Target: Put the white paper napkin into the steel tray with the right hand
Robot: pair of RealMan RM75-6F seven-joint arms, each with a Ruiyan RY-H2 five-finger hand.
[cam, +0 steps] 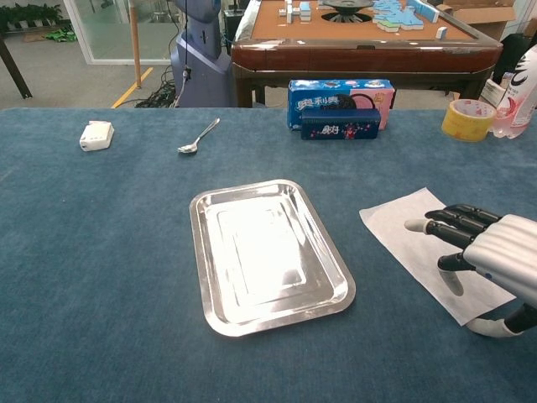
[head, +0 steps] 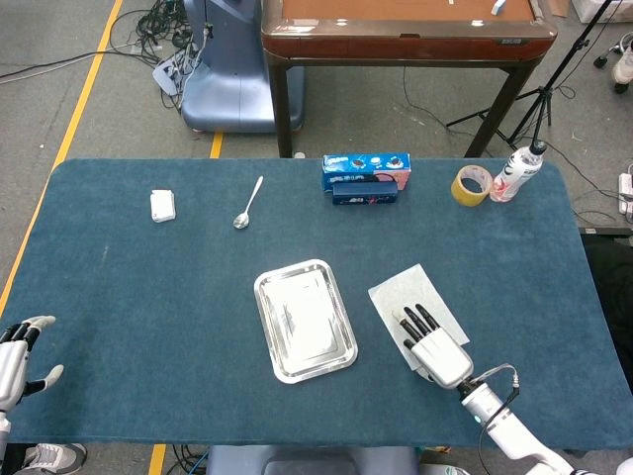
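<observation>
On the near right part of the blue cloth-covered desk [head: 148, 287], the flat white paper napkin [cam: 411, 239] lies spread out, a thin rectangular sheet set on a diagonal: long axis from far-left to near-right. It is not yet in the shiny rectangular steel tray [head: 304, 319], which sits just to its left, apart from it, with blue cloth showing between the two.

Right hand [cam: 487, 252], silver-backed with black fingers [cam: 449, 220]: over the near-right half of the napkin, fingers extended and spread, pointing toward the far-left corner of the sheet. Nothing grasped. Whether the fingertips press the paper or hover just above it cannot be told from either view. Left hand [head: 15, 361]: at the near left edge of the desk, well apart from everything, fingers apart, empty. The right hand is plainly the nearer one.

Judgement: the move turns on the tray lying to the left of the hand, across the napkin's short axis, so a gathered sheet travels a short way leftward.

Materials: napkin is limp, matte, likely to cling to the nap of the cloth; a pinch or scrunch seems needed. Tray is rigid, polished, with a raised rolled rim and rounded corners, strongly reflective.

Elsewhere at the far side: a metal spoon [head: 246, 204] and a yellow tape roll [head: 472, 184].
</observation>
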